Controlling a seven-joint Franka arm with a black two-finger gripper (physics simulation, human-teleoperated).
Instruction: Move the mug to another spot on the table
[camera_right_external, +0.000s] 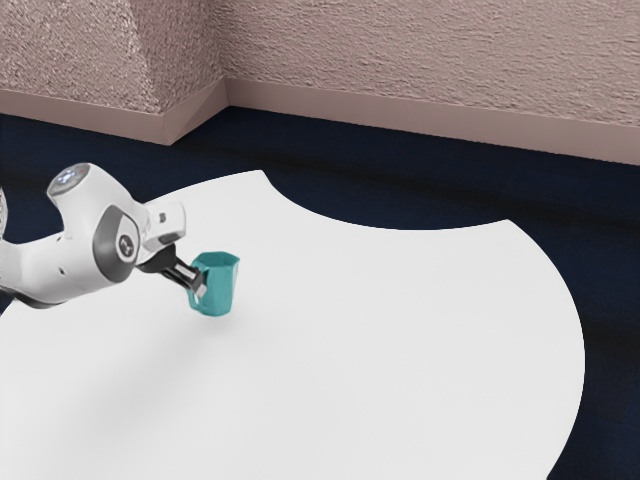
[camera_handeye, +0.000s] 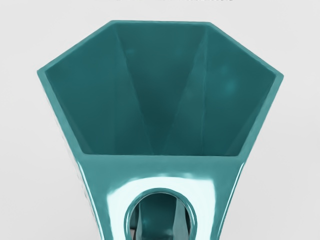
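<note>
Gripping the teal mug (camera_right_external: 220, 283) by its handle (camera_handeye: 161, 179), my gripper (camera_right_external: 196, 288) is closed narrowly; mug upright on the white table (camera_right_external: 400, 350).

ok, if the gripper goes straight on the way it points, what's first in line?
The teal mug: the gripper is at its handle side, and the wrist view has the handle just under the hand. Possibly touching; depth unclear.
</note>
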